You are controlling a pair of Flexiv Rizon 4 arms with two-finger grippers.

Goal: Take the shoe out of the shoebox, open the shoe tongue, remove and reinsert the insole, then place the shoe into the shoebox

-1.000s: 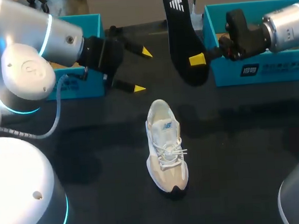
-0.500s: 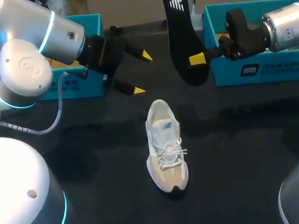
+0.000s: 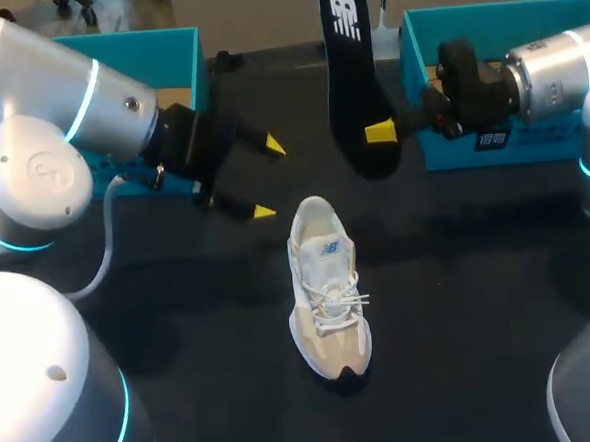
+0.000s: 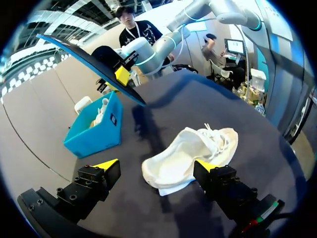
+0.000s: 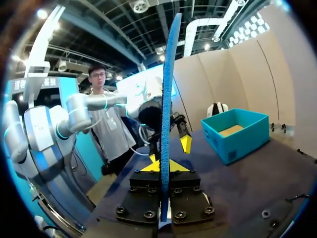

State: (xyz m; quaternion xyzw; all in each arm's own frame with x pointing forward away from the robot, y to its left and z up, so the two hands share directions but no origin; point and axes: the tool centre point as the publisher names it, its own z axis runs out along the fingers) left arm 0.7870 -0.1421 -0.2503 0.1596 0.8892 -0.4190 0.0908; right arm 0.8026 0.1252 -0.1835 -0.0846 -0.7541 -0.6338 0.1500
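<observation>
The shoe, a cream and white lace-up sneaker (image 3: 327, 289), stands on its sole in the middle of the black table top (image 3: 460, 301), outside both boxes, with its toe toward the robot and its heel opening toward the far edge. Just beyond the heel and off to the left hangs the left gripper (image 3: 265, 179), its two yellow-tipped fingers spread wide apart and touching neither the shoe nor the table. In the left wrist view the shoe (image 4: 190, 156) lies ahead of this gripper (image 4: 156, 165), its opening facing the gap between the fingers. Farther back and to the right, the right gripper (image 3: 385, 130) is clamped on the lower part of a long black foam insole (image 3: 359, 87) and holds it upright in the air above the table, well apart from the shoe. In the head view the insole hides the finger behind it, so only one yellow tip shows. In the right wrist view the insole (image 5: 168, 99) stands edge-on between the closed fingers of its gripper (image 5: 162, 166) and blocks the middle of the scene ahead. At the far edge sit two open teal boxes, one at the left (image 3: 169, 48) behind the left arm, one at the right (image 3: 483, 11) behind the right arm. In all: two shoes, one of them in the right box, one insole, two boxes, two grippers.
</observation>
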